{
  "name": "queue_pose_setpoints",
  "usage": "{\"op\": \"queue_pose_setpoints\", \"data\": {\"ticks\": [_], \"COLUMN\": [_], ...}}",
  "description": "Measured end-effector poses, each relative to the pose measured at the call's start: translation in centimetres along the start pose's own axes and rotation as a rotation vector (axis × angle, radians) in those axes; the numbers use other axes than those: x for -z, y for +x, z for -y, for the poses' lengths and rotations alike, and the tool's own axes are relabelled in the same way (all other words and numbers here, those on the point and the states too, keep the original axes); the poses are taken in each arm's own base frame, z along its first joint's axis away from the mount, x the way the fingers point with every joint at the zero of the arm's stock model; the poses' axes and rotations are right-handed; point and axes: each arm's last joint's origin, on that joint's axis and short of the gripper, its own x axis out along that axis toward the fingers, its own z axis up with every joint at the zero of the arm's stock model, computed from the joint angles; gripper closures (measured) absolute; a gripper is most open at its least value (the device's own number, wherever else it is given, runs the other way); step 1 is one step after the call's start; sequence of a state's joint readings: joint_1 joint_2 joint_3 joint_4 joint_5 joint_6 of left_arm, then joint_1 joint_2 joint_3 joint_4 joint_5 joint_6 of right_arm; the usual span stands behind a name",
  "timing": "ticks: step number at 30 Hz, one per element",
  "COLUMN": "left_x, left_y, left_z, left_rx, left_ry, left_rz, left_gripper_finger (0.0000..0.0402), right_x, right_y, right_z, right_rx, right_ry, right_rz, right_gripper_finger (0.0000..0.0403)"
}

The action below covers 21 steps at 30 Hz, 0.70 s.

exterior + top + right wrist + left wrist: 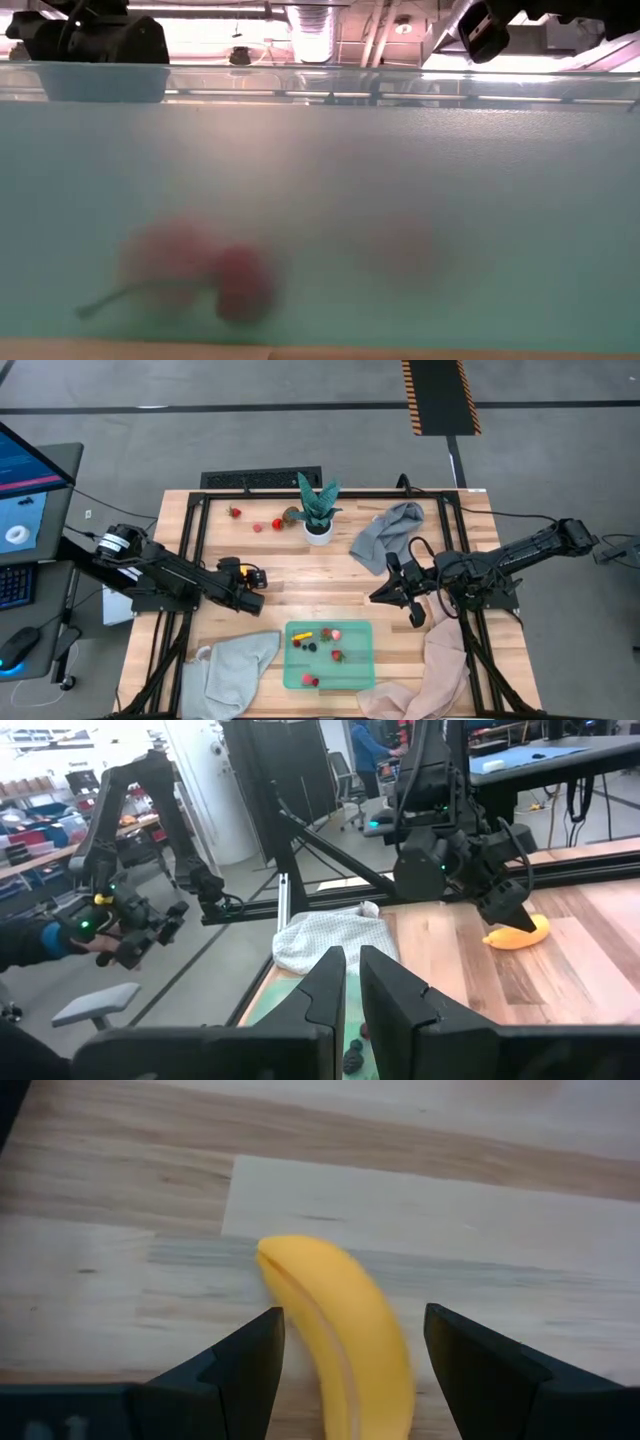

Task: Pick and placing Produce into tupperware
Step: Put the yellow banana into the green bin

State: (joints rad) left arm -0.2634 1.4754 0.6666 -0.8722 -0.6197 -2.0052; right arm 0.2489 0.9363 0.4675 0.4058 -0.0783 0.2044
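1. On the bench left of centre, left tool [345, 1370] straddles banana [340, 1330], jaws partly open, not yet gripping; the curved fruit may roll or slip at closure.
2. Right tool [352, 995] waits shut, right of tub [329, 655]; a drop could miss it.

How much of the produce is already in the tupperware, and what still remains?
Done: several small fruits already lie in the tupperware. In hand: the left end effector stands open astride the banana, which is on the table, not lifted. Left: the banana and small pieces near the potted plant. The right end effector waits shut.
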Motion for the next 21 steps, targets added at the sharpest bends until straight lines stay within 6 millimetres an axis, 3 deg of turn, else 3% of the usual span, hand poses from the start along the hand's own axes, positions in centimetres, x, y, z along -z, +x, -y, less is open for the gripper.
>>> {"op": "queue_pose_setpoints", "data": {"ticks": [21], "left_x": [2.2], "left_y": [2.2], "left_z": [0.7], "left_rx": [-0.072], "left_ry": [0.1], "left_rz": [-0.064], "left_gripper_finger": [0.0171], "right_x": [-0.2], "right_y": [0.0], "right_z": [0.0], "right_rx": [-0.004], "right_ry": [0.004], "right_rz": [0.022], "right_gripper_finger": [0.0344]}}
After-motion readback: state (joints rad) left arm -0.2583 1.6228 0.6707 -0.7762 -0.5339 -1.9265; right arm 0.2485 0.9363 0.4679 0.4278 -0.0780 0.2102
